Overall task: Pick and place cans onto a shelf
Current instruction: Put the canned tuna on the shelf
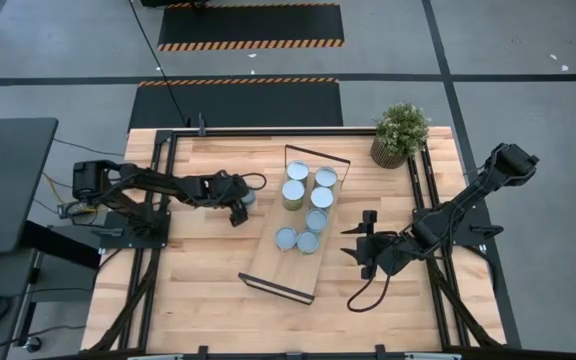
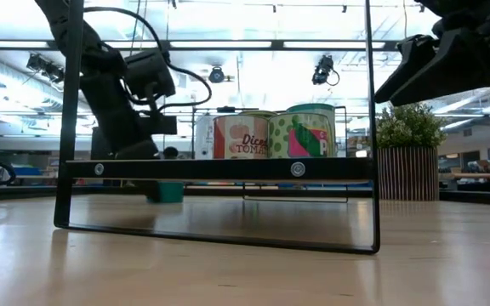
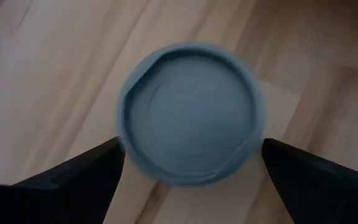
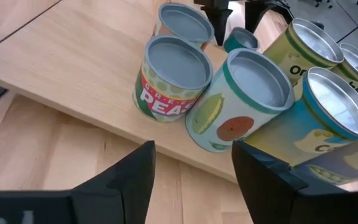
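Several cans stand upright on the light-wood shelf, which lies slanted at the table's middle; they also show in the right wrist view. One more can with a pale-blue top is left of the shelf, teal-sided in the low view. My left gripper is over it, wide open. My right gripper is open and empty, right of the shelf, with its fingers toward the cans. My left gripper does not hold the lone can yet; its two open fingers are on either side of the can near its top. The fingers come from above, pointing down. The can is upright. Its bottom is on the table.
A potted green plant stands at the table's far right corner. Black wire frames close the shelf's two short ends. Black rails run along the table's left and right sides. Bare tabletop lies near the front edge.
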Controlling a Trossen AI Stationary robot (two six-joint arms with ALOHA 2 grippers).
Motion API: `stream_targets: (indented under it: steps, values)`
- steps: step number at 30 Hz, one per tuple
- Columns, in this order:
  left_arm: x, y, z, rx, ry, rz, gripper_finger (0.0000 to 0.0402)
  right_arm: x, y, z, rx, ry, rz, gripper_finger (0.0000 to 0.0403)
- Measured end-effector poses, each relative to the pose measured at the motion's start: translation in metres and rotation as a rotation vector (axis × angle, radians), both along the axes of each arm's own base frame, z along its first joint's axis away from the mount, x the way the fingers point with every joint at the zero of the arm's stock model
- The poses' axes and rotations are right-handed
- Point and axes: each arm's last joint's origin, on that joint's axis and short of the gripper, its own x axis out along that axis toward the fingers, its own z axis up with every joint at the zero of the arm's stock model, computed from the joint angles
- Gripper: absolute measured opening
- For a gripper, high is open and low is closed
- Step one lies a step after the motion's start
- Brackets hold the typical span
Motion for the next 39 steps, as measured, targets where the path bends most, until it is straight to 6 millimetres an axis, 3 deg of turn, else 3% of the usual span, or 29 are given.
stream_targets:
  steps: [10, 19, 23, 27, 33, 39]
  values:
    - [0.008, 0.002, 0.001, 0.06, -0.04, -0.086, 0.0383, 0.001, 0.001, 0.001, 0.013, -0.012, 0.0, 0.022]
    - [0.018, 0.003, -0.009, 0.091, -0.056, -0.129, 0.0329, 0.001, 0.001, 0.001, 0.017, -0.018, 0.0, 0.022]
    - [0.014, 0.002, -0.003, 0.098, -0.06, -0.141, 0.0306, 0.001, 0.001, 0.001, 0.017, -0.018, 0.0, 0.022]
    - [0.01, 0.0, 0.02, 0.1, -0.127, -0.164, 0.0305, 0.001, 0.001, 0.002, 0.02, -0.021, -0.001, 0.022]
    - [0.001, -0.023, 0.045, -0.075, -0.22, -0.326, 0.0309, 0.002, 0.001, 0.002, 0.023, -0.026, -0.001, 0.022]
    - [0.006, -0.055, 0.046, -0.247, -0.27, -0.47, 0.031, 0.002, 0.002, 0.002, 0.027, -0.033, -0.001, 0.022]
